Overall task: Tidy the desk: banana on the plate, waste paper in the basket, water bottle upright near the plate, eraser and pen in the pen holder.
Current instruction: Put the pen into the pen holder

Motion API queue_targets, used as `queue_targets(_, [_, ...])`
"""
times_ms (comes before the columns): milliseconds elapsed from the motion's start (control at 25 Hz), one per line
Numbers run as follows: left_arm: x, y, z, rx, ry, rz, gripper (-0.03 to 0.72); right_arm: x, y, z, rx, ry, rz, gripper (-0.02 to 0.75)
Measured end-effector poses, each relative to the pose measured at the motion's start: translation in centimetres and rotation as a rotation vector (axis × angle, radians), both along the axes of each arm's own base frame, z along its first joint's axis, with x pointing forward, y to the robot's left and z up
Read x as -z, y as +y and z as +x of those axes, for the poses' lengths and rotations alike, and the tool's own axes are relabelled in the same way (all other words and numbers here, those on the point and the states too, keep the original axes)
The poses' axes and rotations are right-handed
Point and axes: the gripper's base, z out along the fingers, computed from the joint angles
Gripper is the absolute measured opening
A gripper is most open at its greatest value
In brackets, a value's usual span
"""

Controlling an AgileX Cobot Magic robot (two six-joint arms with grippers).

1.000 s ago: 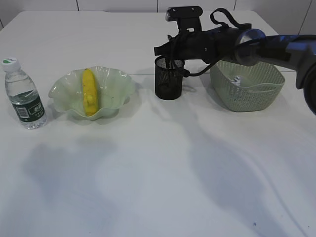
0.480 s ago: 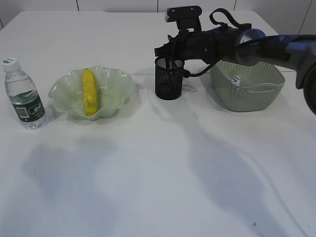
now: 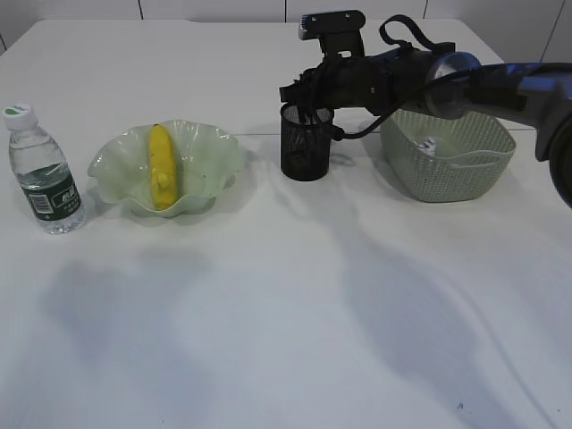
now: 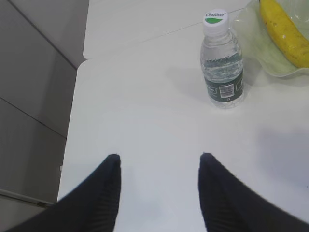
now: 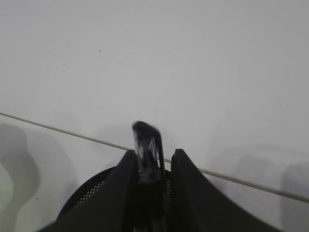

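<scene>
R gripper (image 5: 151, 162) is opening to let go of a dark pen (image 5: 147, 151), which stands in the black mesh pen holder (image 3: 306, 141). Just right of the holder sits the green basket (image 3: 447, 154) w/ waste paper (image 3: 429, 143) inside. L gripper (image 4: 158, 166) hangs w/ fingers spread, nothing between them, above the near-left table (image 3: 286, 313). Water bottle (image 3: 43, 170) stands upright left of the plate (image 3: 165, 165); banana (image 3: 162, 164) lies on it.

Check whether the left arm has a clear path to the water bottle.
Probably yes. The left gripper is open, with bare table between it and the upright water bottle. The plate sits off to the bottle's far side.
</scene>
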Motion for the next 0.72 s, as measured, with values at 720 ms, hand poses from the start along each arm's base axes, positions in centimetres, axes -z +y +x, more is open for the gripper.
queue_targets(720, [-0.1,0.0,0.1,0.004,-0.011,0.000,0.365,-5.4,-0.1,0.0,0.011,-0.066,0.016,0.218])
